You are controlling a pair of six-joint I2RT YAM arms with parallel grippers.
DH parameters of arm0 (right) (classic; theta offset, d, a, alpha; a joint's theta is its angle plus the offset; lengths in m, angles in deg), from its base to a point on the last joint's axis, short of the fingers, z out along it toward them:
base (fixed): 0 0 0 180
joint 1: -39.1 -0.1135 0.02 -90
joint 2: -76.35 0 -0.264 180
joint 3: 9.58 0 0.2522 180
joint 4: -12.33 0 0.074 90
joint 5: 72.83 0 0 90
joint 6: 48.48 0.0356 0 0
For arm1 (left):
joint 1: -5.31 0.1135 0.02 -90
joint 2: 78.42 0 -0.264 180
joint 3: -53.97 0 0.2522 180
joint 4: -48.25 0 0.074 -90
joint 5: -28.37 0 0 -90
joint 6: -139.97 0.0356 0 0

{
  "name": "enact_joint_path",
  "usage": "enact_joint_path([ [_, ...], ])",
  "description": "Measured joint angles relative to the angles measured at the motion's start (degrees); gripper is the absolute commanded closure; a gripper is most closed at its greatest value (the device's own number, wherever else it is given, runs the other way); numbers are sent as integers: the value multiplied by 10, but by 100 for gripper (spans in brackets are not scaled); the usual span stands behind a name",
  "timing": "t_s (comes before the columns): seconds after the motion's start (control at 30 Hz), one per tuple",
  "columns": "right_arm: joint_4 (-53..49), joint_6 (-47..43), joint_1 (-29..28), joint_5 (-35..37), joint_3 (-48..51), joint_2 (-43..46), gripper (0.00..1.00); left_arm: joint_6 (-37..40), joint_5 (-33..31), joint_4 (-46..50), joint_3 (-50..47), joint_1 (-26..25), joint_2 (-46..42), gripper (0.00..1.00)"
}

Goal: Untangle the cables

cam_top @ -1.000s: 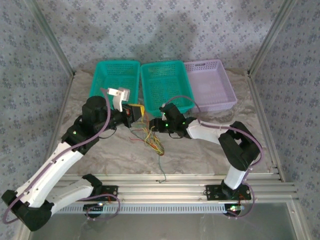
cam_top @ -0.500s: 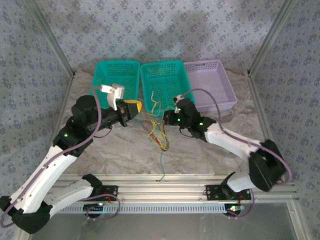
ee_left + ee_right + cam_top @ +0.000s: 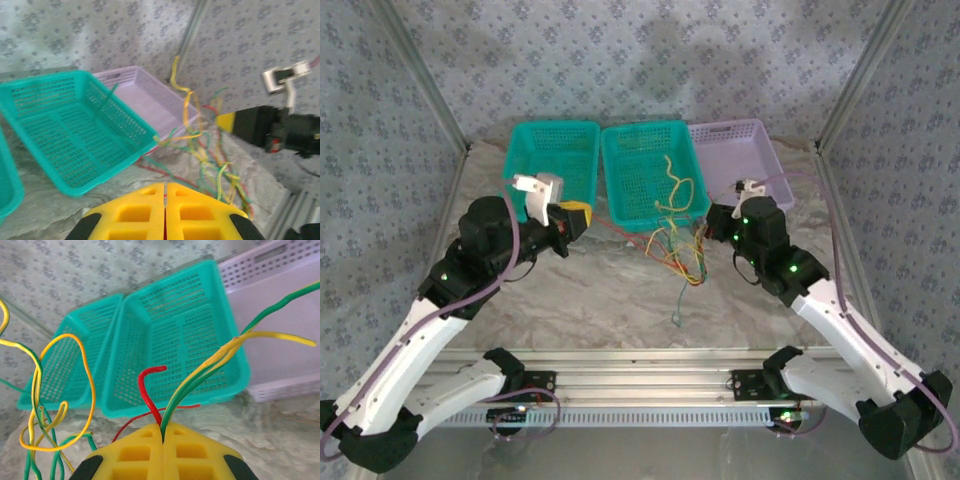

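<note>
We see the right claw (image 3: 163, 429) clamped on the cables (image 3: 682, 248), their loops rising over the front rim of the middle basket (image 3: 635, 175), beside the purple basket (image 3: 745, 178); left claw (image 3: 165, 189) closed.

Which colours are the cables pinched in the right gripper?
Red, green and yellow cables, clamped in the shut right gripper; clearest in the right wrist view.

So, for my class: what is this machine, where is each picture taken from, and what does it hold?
A robot: a left arm and a right arm at the near edge of a marbled table. One picture looks down from above; two come from wrist cameras. At the back: a left teal basket, a middle teal basket, a lilac basket. The right pincer is shut on thin tangled cables, red, green and yellow. The left pincer is shut; whether it grips one is unclear.
</note>
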Motion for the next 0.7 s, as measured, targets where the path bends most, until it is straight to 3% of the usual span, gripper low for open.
enact_joint_path([
  [0.23,-35,-2,109,30,-18,38,100,1,-44,29,-27,45,28,100],
  [0.7,-55,-11,139,62,-52,78,100,-22,-92,71,-39,80,36,100],
])
